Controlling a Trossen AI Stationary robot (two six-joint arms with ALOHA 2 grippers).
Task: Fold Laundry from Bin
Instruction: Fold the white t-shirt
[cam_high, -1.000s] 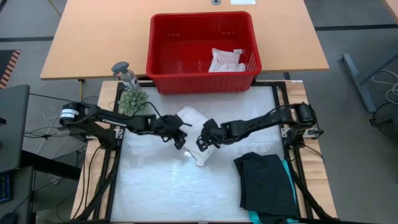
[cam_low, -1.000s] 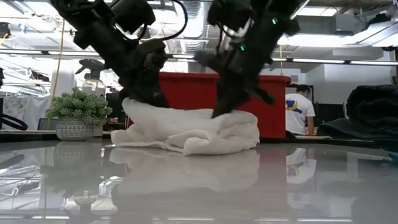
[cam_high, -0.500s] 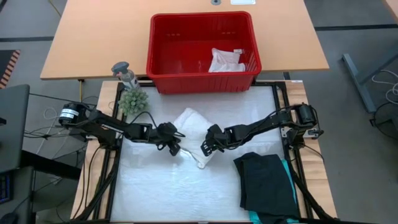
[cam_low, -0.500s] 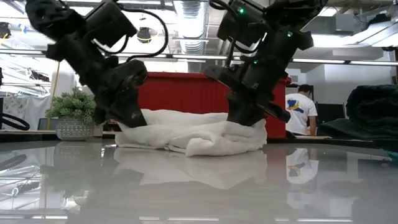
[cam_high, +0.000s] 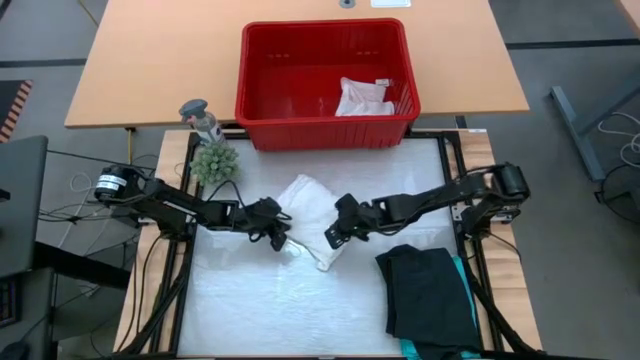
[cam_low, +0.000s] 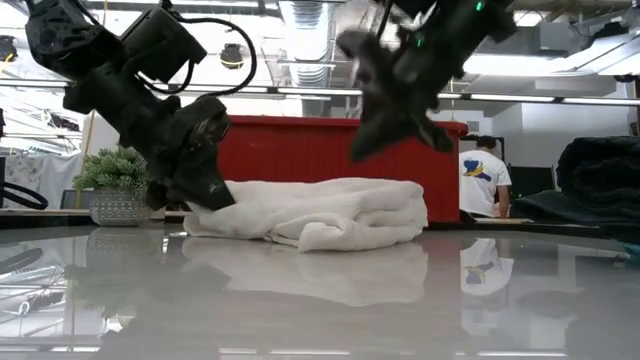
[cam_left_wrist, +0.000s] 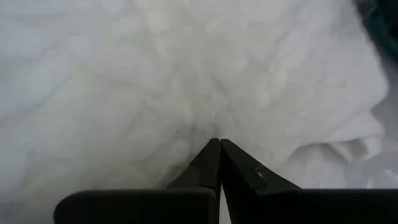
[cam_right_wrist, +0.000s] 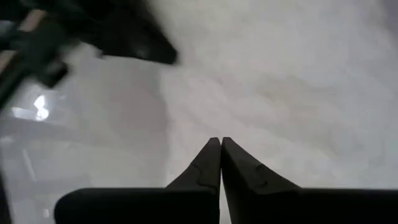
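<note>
Low view: right hand (cam_low: 395, 95) lifted off white cloth (cam_low: 320, 212)

Bright, even ceiling lights flood the room. The glossy bench (cam_low: 320, 300) throws back a soft mirror image under the white cloth (cam_low: 320, 215). The right claw (cam_low: 385, 135) above that cloth is smeared with motion blur. Shadows beneath both claws are faint.

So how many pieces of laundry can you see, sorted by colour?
White: 2, the folded white cloth on the table and the crumpled white cloth in the red plastic bin.
Black: 1, the folded black garment.
Teal: 1, the teal garment peeking from under it.
Total: 4.
</note>
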